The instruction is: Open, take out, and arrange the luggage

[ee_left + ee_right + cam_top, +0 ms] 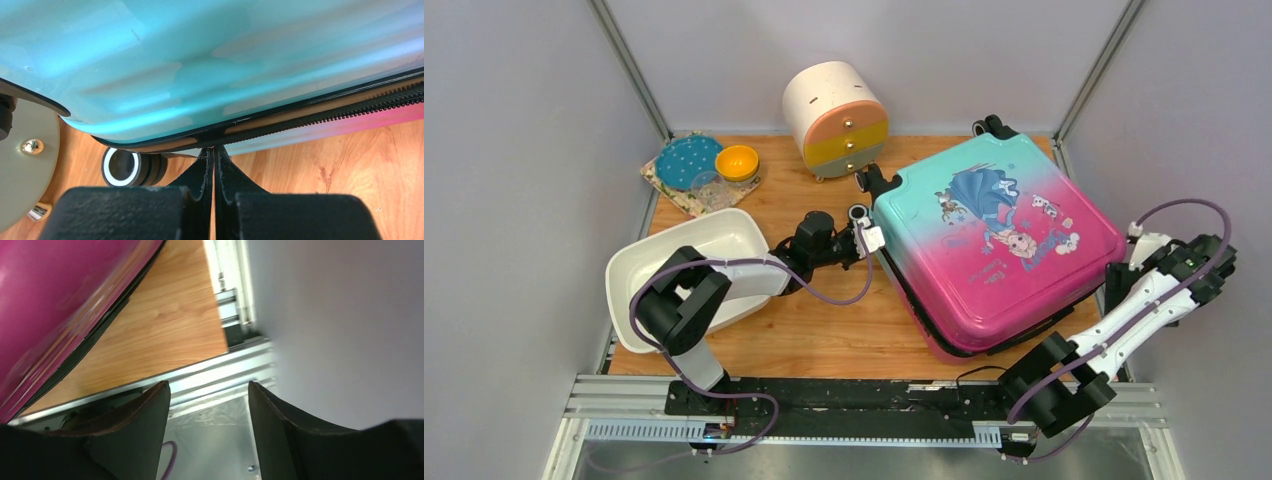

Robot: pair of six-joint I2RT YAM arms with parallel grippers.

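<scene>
The luggage [999, 245] lies flat on the right half of the table [824, 335], printed shell up, with its wheels toward the far edge. The left gripper [867, 238] is closed tight at the case's left edge. Its wrist view puts the tips right against the zip seam [350, 107] — whether they pinch anything there I can't tell. That view also catches a wheel [125, 167] under the shell. The right gripper [207, 387] has its fingers apart and empty, just off the case's pink near-right side by the table's right edge — a spot the overhead view barely shows.
</scene>
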